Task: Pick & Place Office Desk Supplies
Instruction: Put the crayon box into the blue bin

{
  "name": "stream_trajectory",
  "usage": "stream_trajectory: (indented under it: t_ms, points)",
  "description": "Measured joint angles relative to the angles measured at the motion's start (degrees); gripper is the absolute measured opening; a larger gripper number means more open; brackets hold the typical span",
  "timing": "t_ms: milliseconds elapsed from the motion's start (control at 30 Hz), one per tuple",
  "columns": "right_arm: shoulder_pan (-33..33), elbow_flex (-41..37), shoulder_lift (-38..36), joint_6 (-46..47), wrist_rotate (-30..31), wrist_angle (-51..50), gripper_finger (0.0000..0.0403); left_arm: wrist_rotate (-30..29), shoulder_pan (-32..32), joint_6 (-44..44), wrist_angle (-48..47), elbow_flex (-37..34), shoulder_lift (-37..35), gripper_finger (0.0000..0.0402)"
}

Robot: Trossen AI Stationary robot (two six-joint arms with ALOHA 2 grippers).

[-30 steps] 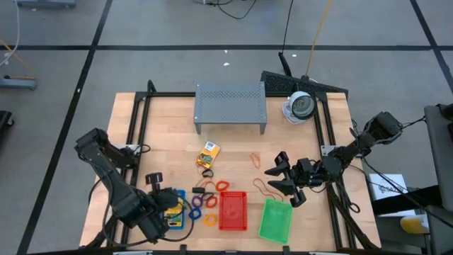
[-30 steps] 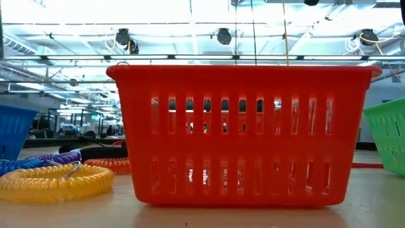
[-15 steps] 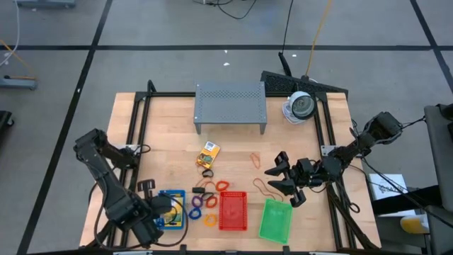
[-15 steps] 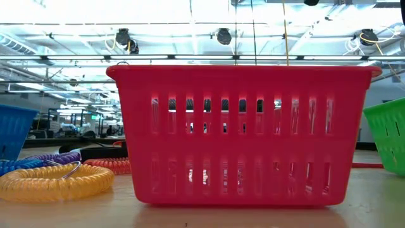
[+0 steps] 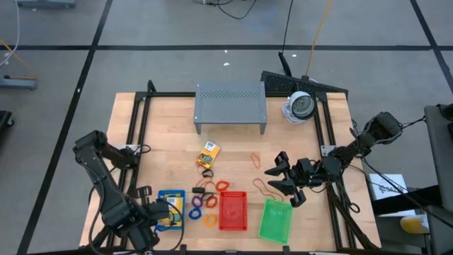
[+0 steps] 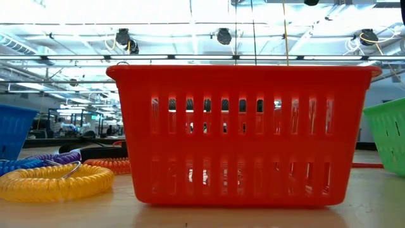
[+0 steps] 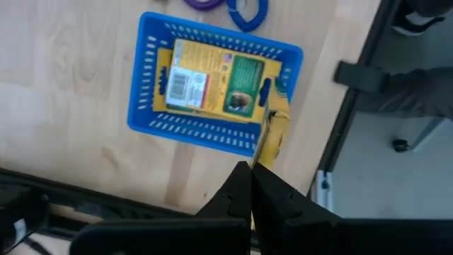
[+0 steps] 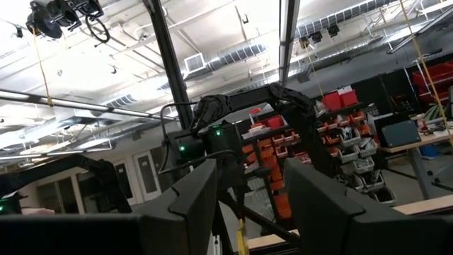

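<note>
Filling most of the low view, the red tray (image 6: 239,133) hides nearly everything behind it; only an edge of the blue tray (image 6: 12,130), a slice of the green tray (image 6: 387,133) and a few coiled rings (image 6: 54,180) show past its sides. From above, the left gripper (image 5: 145,216) sits at the table's front left corner, just beside the blue tray (image 5: 170,209), partly cut off by the picture's lower edge. Its fingers (image 7: 244,188) are pressed together with a thin yellow edge between them.

Inside the blue tray (image 7: 148,106) a yellow-and-green crayon box (image 7: 212,81) lies flat, label up, its long axis running along the tray's length. A second yellow piece (image 7: 272,134) hangs over the tray's rim from the fingertips; what it is cannot be made out. The red tray (image 5: 233,210) and green tray (image 5: 276,219) look empty from above, both with their long sides running front to back.

Another crayon box (image 5: 208,150) lies on the bare wood in front of the grey shelf (image 5: 230,106), slightly tilted. Rings and rubber bands (image 5: 265,188) are scattered between the trays and the right gripper (image 5: 283,177), which hovers near the green tray with jaws partly open, holding nothing. Its wrist view points off into the room.
</note>
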Motion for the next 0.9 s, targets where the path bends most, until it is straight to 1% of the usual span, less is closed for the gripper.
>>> stream_trajectory:
  t_ms: [200,500,900]
  points:
    - [0.0,0.0,0.0,0.0,0.0,0.0,0.0155,0.1,0.0,-0.2,1.0,0.0,1.9,0.0000]
    - [0.0,0.0,0.0,0.0,0.0,0.0,0.0155,4.0,0.6,3.1,1.8,0.0,6.9,0.0000]
    - [0.0,0.0,0.0,0.0,-0.1,0.0,0.0155,3.1,3.2,6.6,2.1,0.0,7.2,0.0000]
